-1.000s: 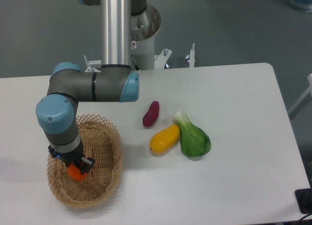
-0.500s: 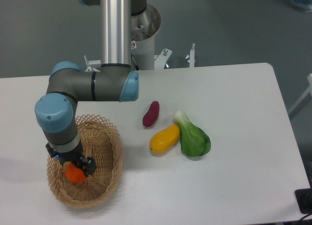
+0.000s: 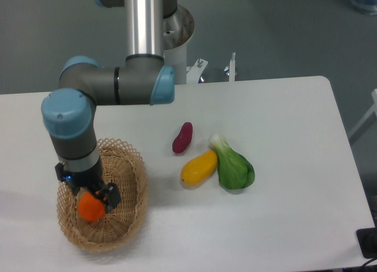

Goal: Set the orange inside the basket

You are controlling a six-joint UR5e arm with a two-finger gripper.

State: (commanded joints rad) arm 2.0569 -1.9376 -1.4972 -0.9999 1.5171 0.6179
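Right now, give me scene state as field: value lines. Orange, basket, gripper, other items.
orange: inside the basket outline, below the gripper tip
basket: wicker, front-left of the table
gripper: over the basket, above the orange; open or shut cannot be told
dark red fruit: on the table, right of the basket
yellow fruit: on the table, touching the green vegetable
green vegetable: on the table, rightmost item
task: orange in the basket, released

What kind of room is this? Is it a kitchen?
Probably a robot lab, not a kitchen: a robot arm bolted behind a plain white table, grey floor, and produce with a basket laid out for practice.
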